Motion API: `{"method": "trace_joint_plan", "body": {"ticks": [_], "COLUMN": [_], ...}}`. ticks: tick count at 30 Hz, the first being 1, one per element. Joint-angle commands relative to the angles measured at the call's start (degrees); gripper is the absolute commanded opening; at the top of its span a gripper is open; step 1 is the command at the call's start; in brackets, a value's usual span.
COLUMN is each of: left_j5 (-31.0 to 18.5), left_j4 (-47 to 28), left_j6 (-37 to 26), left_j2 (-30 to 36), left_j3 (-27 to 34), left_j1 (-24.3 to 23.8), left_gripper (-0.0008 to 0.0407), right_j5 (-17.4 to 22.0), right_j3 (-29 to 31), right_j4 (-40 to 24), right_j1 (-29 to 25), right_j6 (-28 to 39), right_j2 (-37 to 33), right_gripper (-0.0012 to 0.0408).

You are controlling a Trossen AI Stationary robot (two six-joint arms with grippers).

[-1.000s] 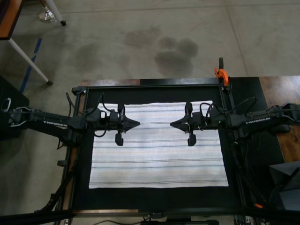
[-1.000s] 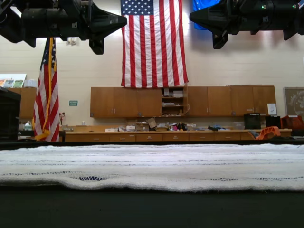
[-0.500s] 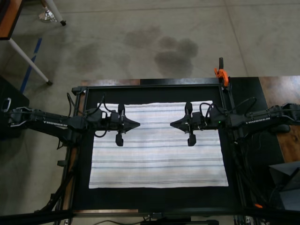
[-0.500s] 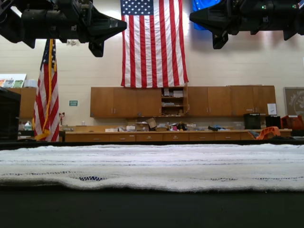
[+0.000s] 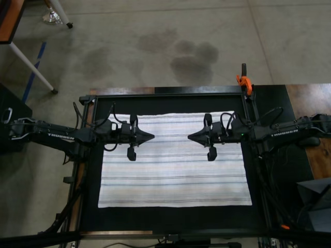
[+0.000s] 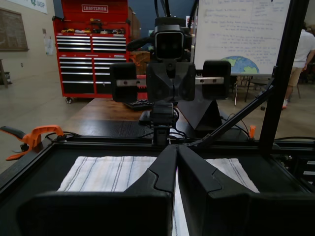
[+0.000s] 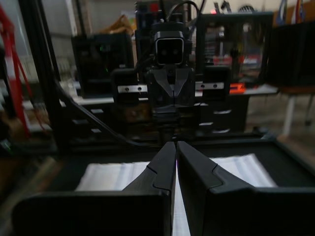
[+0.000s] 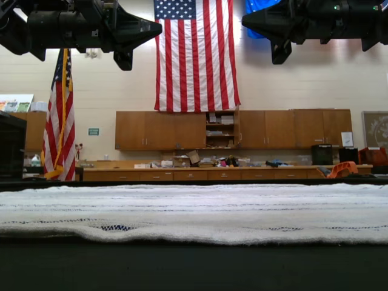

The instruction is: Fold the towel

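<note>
Towel [image 5: 175, 160] flat, exterior view shows flags [image 8: 197, 54]

The towel [image 5: 175, 160] lies flat on the table [image 5: 170, 219], filling most of its width. Two arms reach in from opposite sides over the towel's far half. In the top view, the left gripper [image 5: 152, 137] sits at left and the right gripper [image 5: 190, 137] at right, tips facing, apart, both above the cloth.
</note>
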Motion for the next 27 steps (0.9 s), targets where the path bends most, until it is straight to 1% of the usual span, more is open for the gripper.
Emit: {"method": "trace_joint_plan", "body": {"ticks": [1, 3, 6, 7, 9, 11, 12, 14, 19, 22, 24, 27], "left_j5": [0.0, 0.0, 0.0, 0.0, -0.3, -3.4, -5.2, -6.7, -6.3, -6.0, -6.0, -6.8], "left_j4": [0.1, -0.4, -2.3, -3.3, -5.7, -7.9, -9.1, -10.7, -13.5, -18.5, -23.2, -29.7], "left_j6": [0.0, -0.6, -4.2, -4.2, -3.0, -2.7, -4.0, -7.0, -11.1, -13.2, -14.8, -15.9], "left_j2": [0.0, 0.0, -0.1, -0.1, 0.0, 0.0, 0.0, -0.2, -1.9, -3.8, -5.3, -7.7], "left_j3": [0.0, 0.0, 0.0, 0.0, 0.0, 0.0, 0.0, 0.0, 0.0, 0.0, 0.0, 0.0], "left_j1": [0.0, 0.0, -0.4, -0.6, -0.5, 0.0, 0.0, -0.1, -0.5, -0.8, -1.0, -1.0], "left_gripper": [0.0, 0.0, 0.0, 0.0, 0.0, 0.0, 0.0, 0.0, 0.0, 0.0, 0.0, 0.0], "right_j5": [0.0, 0.0, 0.0, 0.0, 0.0, 0.0, 0.0, 0.0, 0.0, 0.1, 1.1, 4.3], "right_j3": [0.0, 0.0, 0.0, 0.0, 0.0, 0.0, 0.0, 0.0, 0.0, 0.0, 0.0, 0.0], "right_j4": [0.0, -0.7, -2.8, -3.7, -5.5, -6.6, -6.7, -6.7, -6.7, -6.7, -6.8, -8.0], "right_j1": [0.5, 0.5, 0.7, 0.9, 1.4, 2.0, 2.1, 2.3, 2.5, 2.5, 2.5, 2.5], "right_j6": [5.9, 9.8, 17.9, 19.3, 19.6, 19.2, 19.1, 19.3, 20.3, 21.8, 24.1, 27.1], "right_j2": [0.0, 0.0, 0.1, 0.1, 0.3, 0.6, 1.0, 1.9, 4.4, 5.6, 5.8, 5.9], "right_gripper": [0.0, 0.0, 0.0, 0.0, 0.0, 0.0, 0.0, 0.0, 0.0, 0.0, 0.0, 0.0]}}
